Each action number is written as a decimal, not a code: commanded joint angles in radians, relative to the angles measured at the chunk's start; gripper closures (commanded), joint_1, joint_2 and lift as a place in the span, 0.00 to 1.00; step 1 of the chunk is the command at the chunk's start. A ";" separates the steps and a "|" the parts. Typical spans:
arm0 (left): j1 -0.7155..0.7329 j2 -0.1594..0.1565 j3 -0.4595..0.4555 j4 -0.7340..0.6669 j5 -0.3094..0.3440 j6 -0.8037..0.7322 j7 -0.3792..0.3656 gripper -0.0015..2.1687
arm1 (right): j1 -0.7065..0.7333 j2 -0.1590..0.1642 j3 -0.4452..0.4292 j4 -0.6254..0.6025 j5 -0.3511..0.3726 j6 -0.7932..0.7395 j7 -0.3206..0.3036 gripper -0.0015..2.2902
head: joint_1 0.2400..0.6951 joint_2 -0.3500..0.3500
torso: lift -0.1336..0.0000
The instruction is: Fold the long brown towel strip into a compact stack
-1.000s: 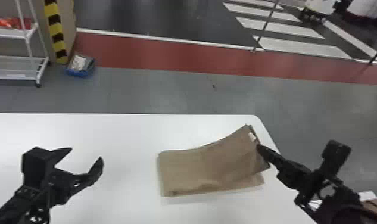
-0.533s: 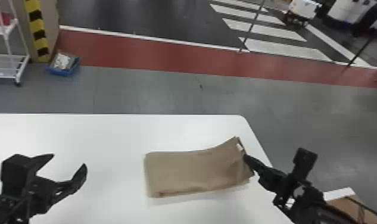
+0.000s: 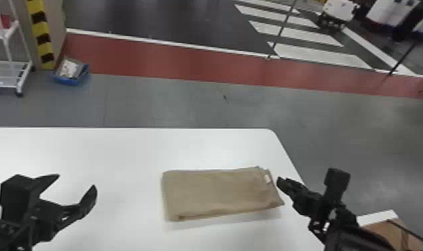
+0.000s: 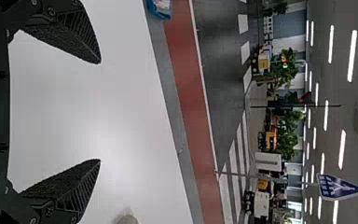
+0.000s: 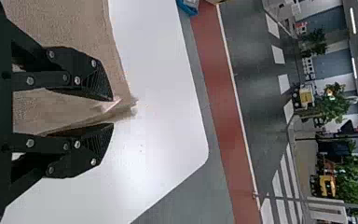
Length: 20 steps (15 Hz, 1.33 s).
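Read 12 o'clock as directly away from the robot. The brown towel strip point(image 3: 217, 192) lies on the tabletop point(image 3: 120, 150), at 3 o'clock from your left gripper point(image 3: 75, 182), already folded into a flat, layered rectangle. The left gripper is wide open and holds nothing. The right gripper point(image 5: 112, 112) is at the towel's 3 o'clock end, its fingers parted and not clamped on cloth.

The step in hand appears to be clearing the right gripper from a laid fold. Keep the fingers parted and back off toward 4 o'clock, so that no tip snags the loose layers and drags them askew. Then square the end: its edges run oblique, with a corner jutting toward 4 o'clock. Press lightly from the middle outward. If a further fold is required, pinch all layers together; a shallow grip would probably lift only the top one.

Material: matte, soft-looking cloth, likely limp. The closed 9 o'clock end is straighter and softly rounded. A small white tag point(image 3: 267, 178) marks the 3 o'clock end. The gripper pads point(image 4: 81, 186) are ridged and tapered; the tabletop is smooth and white.
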 commanded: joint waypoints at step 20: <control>-0.083 -0.152 -0.309 0.183 0.366 0.129 0.198 0.14 | 0.120 0.006 -0.151 0.154 -0.051 -0.551 0.071 0.06 | 1.00 0.00 | 1.00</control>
